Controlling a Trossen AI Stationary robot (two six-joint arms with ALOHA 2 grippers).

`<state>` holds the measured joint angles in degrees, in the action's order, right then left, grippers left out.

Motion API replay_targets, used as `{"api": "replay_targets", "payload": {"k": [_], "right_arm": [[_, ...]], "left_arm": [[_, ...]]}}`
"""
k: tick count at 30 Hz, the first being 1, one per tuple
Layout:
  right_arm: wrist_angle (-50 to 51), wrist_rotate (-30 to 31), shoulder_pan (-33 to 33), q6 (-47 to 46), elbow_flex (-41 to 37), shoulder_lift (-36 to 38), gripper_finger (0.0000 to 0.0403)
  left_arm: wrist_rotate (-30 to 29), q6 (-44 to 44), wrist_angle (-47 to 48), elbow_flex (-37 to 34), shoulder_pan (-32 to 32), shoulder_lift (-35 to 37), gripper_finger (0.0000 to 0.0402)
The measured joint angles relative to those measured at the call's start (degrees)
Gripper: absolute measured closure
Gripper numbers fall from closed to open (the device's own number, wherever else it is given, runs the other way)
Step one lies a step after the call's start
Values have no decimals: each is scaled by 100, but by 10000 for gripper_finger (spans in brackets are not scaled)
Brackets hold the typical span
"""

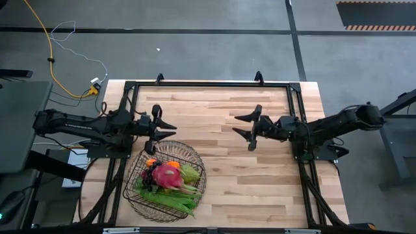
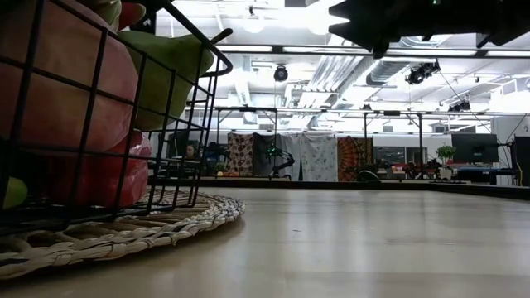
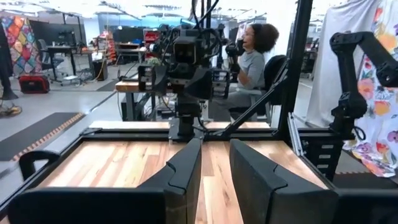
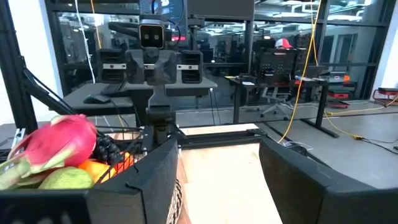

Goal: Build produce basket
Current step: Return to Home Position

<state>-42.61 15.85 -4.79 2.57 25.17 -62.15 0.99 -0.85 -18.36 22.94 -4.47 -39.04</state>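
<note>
Lower left of the overhead frame: a rectangular dark wire-mesh basket (image 1: 197,160) on the pale wooden worktop (image 1: 260,188), heaped with toy produce (image 1: 170,190), a pink dragon fruit (image 1: 168,175) on top. Just above it in the frame, the left hand (image 1: 170,130), fingers slightly apart. Centre right, the right hand (image 1: 238,126), about half open.

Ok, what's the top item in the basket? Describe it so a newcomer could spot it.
On the light wooden table, find the rectangular dark wire-mesh basket on its left side. Atop its pile lies the pink dragon fruit, the only bright pink piece among green and orange neighbours.
</note>
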Motion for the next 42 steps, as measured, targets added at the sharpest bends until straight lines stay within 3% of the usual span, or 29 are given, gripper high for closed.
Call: {"api": "replay_targets", "payload": {"k": [12,26,32,38,42], "right_arm": [[75,-26,0,-73,0,-4,185],[167,23,0,385,-2,-4,185],[167,21,0,341,-2,-7,185],[167,20,0,329,-2,-7,185],[167,20,0,327,-2,-7,185]], "left_arm": [[-400,-196,-199,-506,0,569,328],[-465,-226,-143,-527,0,598,328],[-464,-251,401,-527,-44,729,334],[-683,-453,1433,-527,-155,1144,394],[-517,-272,1740,-529,-153,1308,397]]}}
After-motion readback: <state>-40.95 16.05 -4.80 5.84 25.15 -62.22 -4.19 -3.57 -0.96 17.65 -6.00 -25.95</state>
